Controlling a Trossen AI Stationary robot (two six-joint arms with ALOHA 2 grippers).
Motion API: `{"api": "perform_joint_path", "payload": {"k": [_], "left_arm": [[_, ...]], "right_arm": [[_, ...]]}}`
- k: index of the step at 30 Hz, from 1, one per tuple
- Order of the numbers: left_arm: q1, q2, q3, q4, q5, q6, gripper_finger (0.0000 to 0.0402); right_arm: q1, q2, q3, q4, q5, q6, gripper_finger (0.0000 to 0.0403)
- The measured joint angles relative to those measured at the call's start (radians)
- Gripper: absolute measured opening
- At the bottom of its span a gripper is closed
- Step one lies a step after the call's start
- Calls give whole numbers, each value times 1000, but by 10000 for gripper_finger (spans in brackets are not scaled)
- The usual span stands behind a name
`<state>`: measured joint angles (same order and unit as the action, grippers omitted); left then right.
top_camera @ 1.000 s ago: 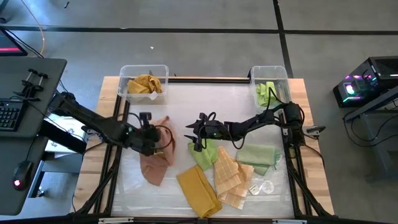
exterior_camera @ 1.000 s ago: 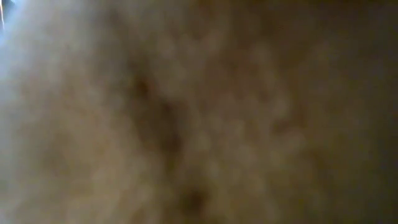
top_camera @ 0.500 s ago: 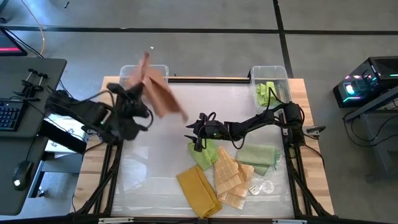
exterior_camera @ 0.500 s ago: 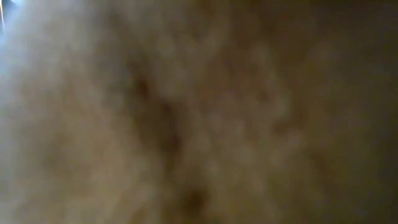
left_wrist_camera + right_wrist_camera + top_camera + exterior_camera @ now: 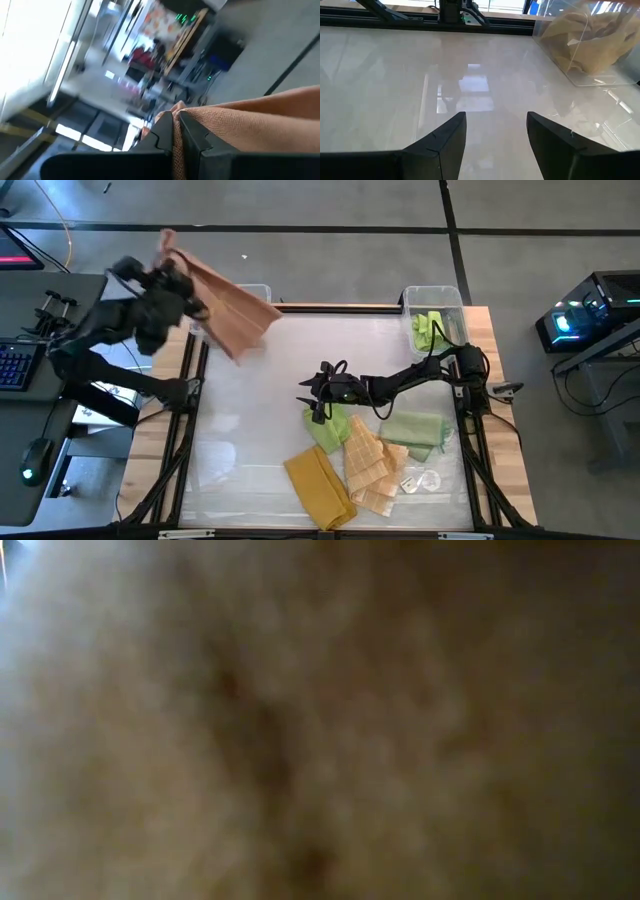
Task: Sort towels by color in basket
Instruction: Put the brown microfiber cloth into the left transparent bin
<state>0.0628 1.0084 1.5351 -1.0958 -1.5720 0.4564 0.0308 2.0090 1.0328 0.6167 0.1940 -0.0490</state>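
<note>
While cloth blocks the low view, checked towel (image 5: 372,463) overlaps mustard towel (image 5: 319,487).

matt woven salmon towel (image 5: 232,317), glossy table (image 5: 270,380)

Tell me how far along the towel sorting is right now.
Done: a yellow towel sits in the left bin, a green towel in the right bin. In hand: the left gripper lifts a salmon towel. Left: four towels on the table.

Salmon pink towel (image 5: 232,313) hangs in the air at the far-left corner, pinched at one end. Light green towel (image 5: 326,430), mustard yellow towel (image 5: 319,487), pale orange checked towel (image 5: 368,467) and sage green towel (image 5: 415,430) lie bunched together near-right.
</note>
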Motion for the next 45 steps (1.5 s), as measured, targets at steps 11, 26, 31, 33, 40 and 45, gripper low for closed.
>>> {"api": "perform_joint_path", "payload": {"k": [11, 26, 31, 33, 40, 45], "left_arm": [[244, -6, 112, 310, 341, 254, 1], [625, 138, -27, 464, 836, 256, 1], [702, 154, -129, 454, 872, 250, 1], [739, 150, -163, 431, 909, 216, 1], [867, 163, -269, 277, 1154, -2, 1], [918, 196, -343, 287, 1310, -28, 41]], "right_arm": [[-16, 0, 0, 0, 0, 0, 204], [-15, 0, 0, 0, -3, 7, 204], [-15, 0, 0, 0, -4, 7, 204], [-15, 0, 0, 0, -4, 8, 204], [-15, 0, 0, 0, -4, 25, 204], [-15, 0, 0, 0, -4, 26, 204]]}}
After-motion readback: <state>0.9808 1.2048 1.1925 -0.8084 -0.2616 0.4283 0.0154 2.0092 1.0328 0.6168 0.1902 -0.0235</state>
